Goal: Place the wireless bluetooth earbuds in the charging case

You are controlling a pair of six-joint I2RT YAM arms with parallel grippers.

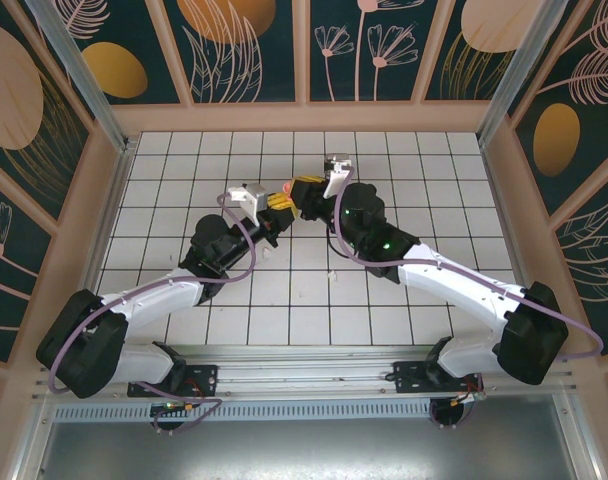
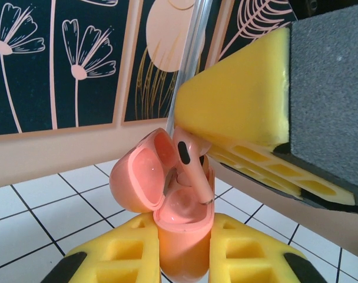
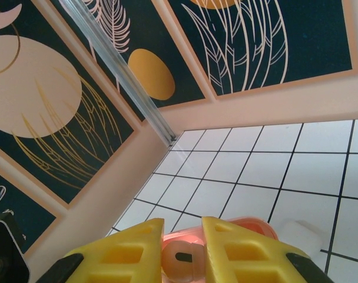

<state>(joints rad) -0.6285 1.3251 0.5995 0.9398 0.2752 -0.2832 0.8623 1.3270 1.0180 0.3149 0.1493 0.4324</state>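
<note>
Top view: bright, even, diffuse light fr above. Only soft, faint shadows under the arms on the white tiled surface (image 1: 284,310). Mild barrel distortion, frame posts bow at L/R edges. Small green LED glow on the right arm (image 1: 384,243), centre right.

Left wrist view: pink case (image 2: 179,236) sharp w/ soft sheen on lid. Left fingers (image 2: 123,250) along bottom edge slightly soft.

Right wrist view: wall panels crisp. Right fingers (image 3: 129,250) & pink earbud (image 3: 180,259) at bottom out of focus. White blob (image 3: 300,236) lower right blurred.
</note>
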